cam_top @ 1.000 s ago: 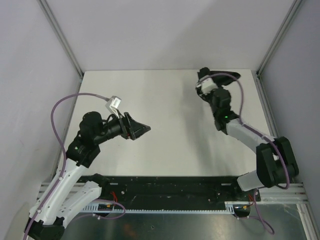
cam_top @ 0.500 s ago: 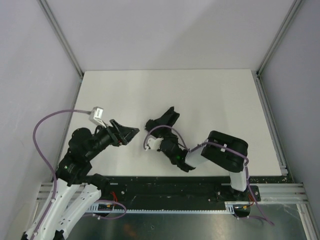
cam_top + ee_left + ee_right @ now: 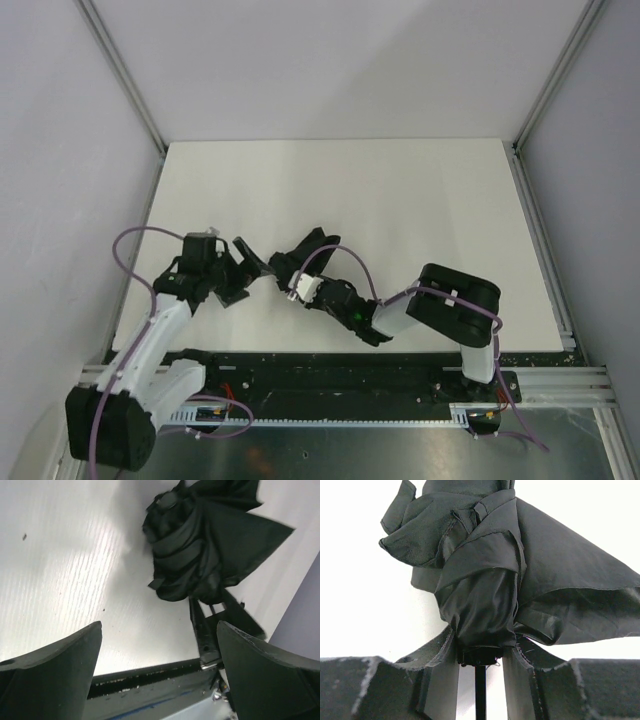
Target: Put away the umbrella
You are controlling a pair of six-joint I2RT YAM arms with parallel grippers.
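Umbrella (image 3: 305, 250): crumpled matte black fabric folds, over the table's (image 3: 400, 190) near-left area. The right wrist view shows the right gripper (image 3: 480, 680) clamped on its bundled canopy. Left gripper (image 3: 160, 680) gapes wide.

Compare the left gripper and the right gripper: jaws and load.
The left gripper stands wide open; the right gripper is closed. The left gripper holds nothing, with the umbrella ahead of it, apart; the right gripper clamps the umbrella's bunched fabric. Both are over the white table, facing each other.
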